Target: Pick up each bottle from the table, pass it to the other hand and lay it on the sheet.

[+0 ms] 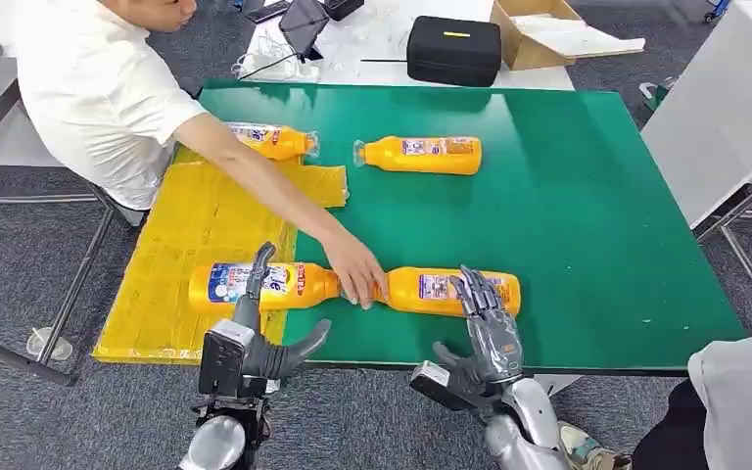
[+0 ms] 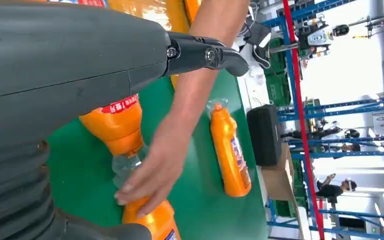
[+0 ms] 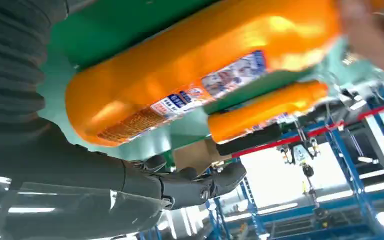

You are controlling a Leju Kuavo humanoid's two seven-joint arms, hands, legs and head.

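This looks like an industrial lab or workshop hall: blue steel racking (image 2: 380,125) and red beams rise behind a green counter (image 1: 587,196), with grey carpet flooring (image 1: 20,264) and an equipment case (image 1: 453,49).

The robot's left hand (image 2: 70,75) looms grey and close, fingers spread over an orange bottle (image 2: 115,125) on the green table (image 2: 205,200). A person's hand (image 2: 152,172) touches its clear cap; at three o'clock lies another bottle (image 2: 230,152).

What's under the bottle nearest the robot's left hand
The yellow sheet lies under its body, the green table under its neck. The left hand covers part of the bottle, and a person's hand covers its cap.
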